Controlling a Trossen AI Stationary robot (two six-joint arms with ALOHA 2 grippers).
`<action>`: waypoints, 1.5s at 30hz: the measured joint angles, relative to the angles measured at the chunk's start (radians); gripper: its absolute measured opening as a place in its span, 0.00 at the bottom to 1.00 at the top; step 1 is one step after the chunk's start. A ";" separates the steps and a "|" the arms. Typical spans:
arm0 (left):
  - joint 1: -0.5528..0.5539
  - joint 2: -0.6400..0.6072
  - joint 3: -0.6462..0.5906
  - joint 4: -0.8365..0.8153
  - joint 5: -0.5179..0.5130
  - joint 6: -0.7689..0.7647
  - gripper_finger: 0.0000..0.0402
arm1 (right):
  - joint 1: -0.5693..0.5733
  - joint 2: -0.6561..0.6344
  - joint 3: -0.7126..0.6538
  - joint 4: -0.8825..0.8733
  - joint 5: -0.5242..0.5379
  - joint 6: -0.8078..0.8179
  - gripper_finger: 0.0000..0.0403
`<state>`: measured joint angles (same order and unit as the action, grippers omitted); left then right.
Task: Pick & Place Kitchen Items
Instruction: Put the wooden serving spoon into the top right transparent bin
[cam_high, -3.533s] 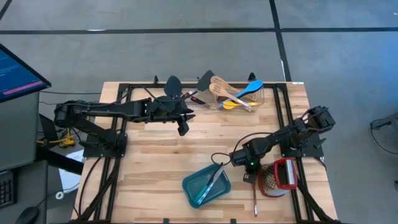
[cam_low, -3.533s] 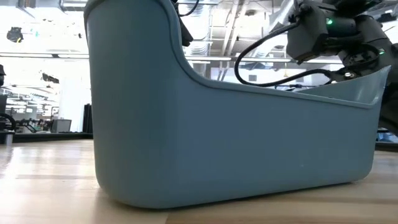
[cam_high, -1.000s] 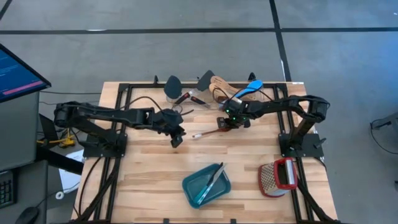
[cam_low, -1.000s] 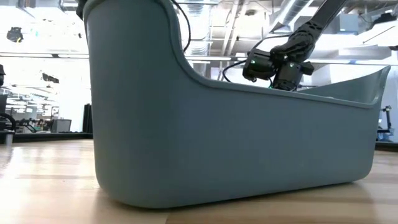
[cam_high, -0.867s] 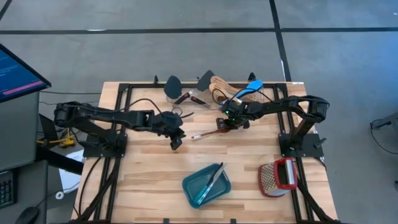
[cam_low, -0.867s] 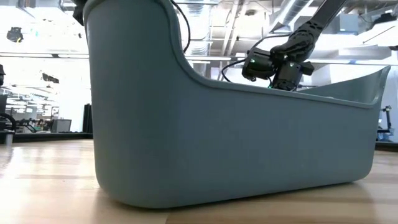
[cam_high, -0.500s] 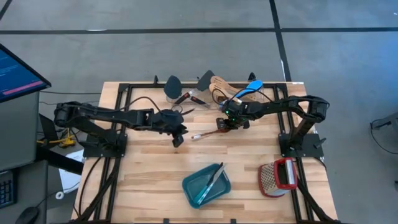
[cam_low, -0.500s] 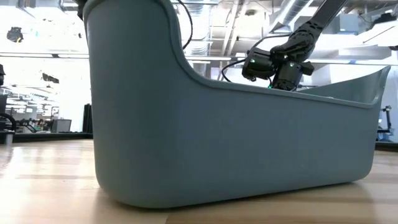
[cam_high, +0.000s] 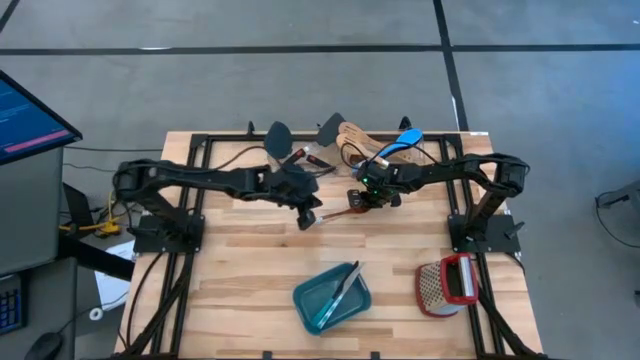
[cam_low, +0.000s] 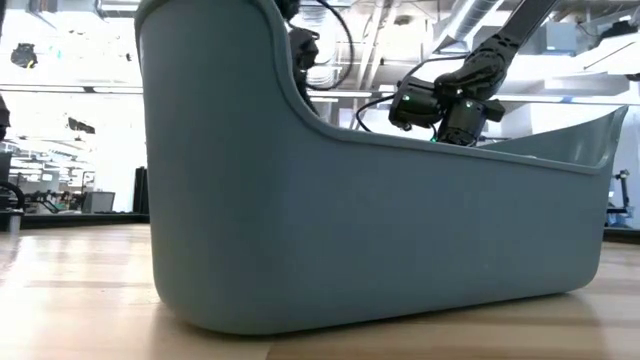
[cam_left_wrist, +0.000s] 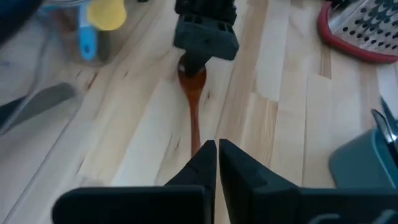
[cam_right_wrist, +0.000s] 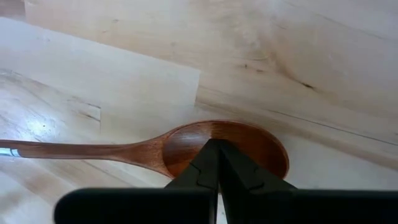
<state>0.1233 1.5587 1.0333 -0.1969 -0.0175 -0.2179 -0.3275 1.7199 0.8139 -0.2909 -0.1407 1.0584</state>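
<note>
A brown wooden spoon (cam_high: 335, 212) lies flat on the table, its bowl (cam_right_wrist: 249, 146) toward the right arm and its handle (cam_left_wrist: 194, 112) pointing at the left arm. My right gripper (cam_high: 358, 199) is shut and stands over the bowl. My left gripper (cam_high: 310, 217) is shut, with its fingertips (cam_left_wrist: 216, 152) well above the table, short of the handle's free end. The other utensils, blue, yellow, pale wooden and black, stand in a clear container (cam_high: 385, 152) at the far edge. My right gripper (cam_right_wrist: 214, 146) comes from above, pointing down, and sets its shut fingertips into the hollow of the spoon's bowl (cam_right_wrist: 186, 146), near the neck. The spoon lies flat on the table. My left gripper covers the handle's free end (cam_left_wrist: 196, 142); I cannot tell whether it touches it.
A teal bin (cam_high: 312, 305) with a metal utensil in it sits near the table's near edge and fills the low view (cam_low: 350, 230). A red-rimmed grater (cam_high: 445, 285) lies at the near right. Black utensil heads (cam_high: 280, 135) stand at the far edge.
My left gripper has moved mainly down, toward the handle end of the wooden spoon. The spoon has not moved.
</note>
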 joint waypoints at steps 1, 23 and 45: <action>-0.002 0.023 0.018 0.004 0.001 0.006 0.01 | 0.000 0.000 0.000 0.000 -0.001 0.000 0.00; 0.002 0.212 0.122 -0.115 -0.038 0.059 0.06 | 0.000 0.000 0.000 -0.006 -0.020 -0.013 0.00; -0.006 0.366 0.118 -0.017 -0.035 0.056 0.47 | 0.000 0.000 0.000 0.010 -0.023 -0.021 0.00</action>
<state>0.1169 1.9248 1.1518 -0.2140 -0.0527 -0.1616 -0.3275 1.7195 0.8135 -0.2813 -0.1634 1.0374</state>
